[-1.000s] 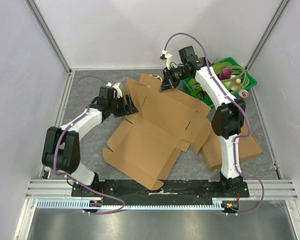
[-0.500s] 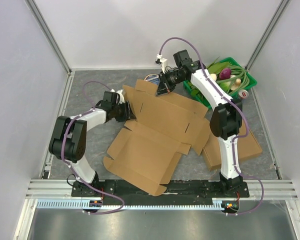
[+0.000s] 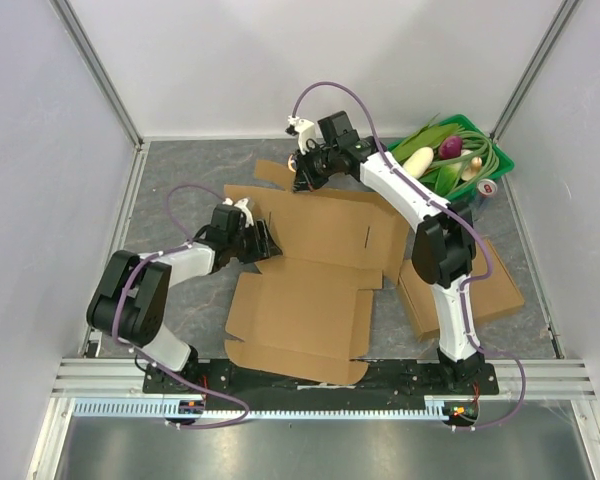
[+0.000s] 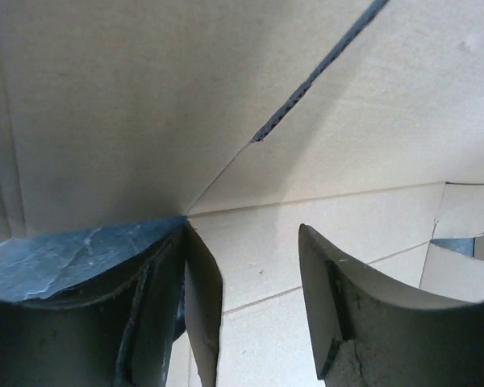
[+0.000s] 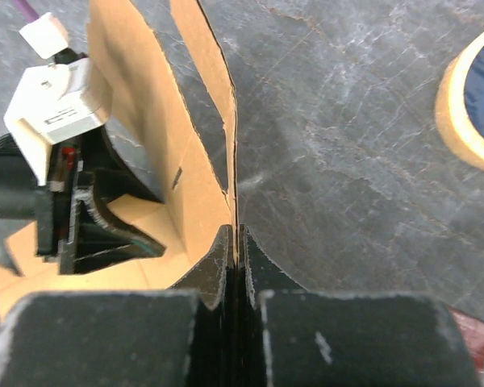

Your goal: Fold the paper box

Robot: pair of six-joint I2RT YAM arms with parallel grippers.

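The paper box (image 3: pixel 315 265) is a flat, unfolded brown cardboard sheet in the middle of the table. Its rear flap stands up at the back. My right gripper (image 3: pixel 305 172) is shut on the edge of that rear flap, which runs thin between its closed fingers in the right wrist view (image 5: pixel 235 242). My left gripper (image 3: pixel 262 242) is at the sheet's left side with its jaws open. In the left wrist view (image 4: pixel 246 242) cardboard panels (image 4: pixel 323 121) fill the frame, with a slot and fold lines showing. One finger (image 4: pixel 203 298) sits at the sheet's corner beside bare table.
A green basket (image 3: pixel 502 160) of vegetables stands at the back right, with a small round tin (image 3: pixel 487 187) beside it. A second flat cardboard piece (image 3: pixel 485 295) lies right of the right arm. A tape roll (image 5: pixel 472 105) lies behind the flap. Walls enclose three sides.
My right gripper has moved left with the rear flap in it. The sheet has swung round to lie straighter. My left gripper has shifted slightly nearer and rightward.
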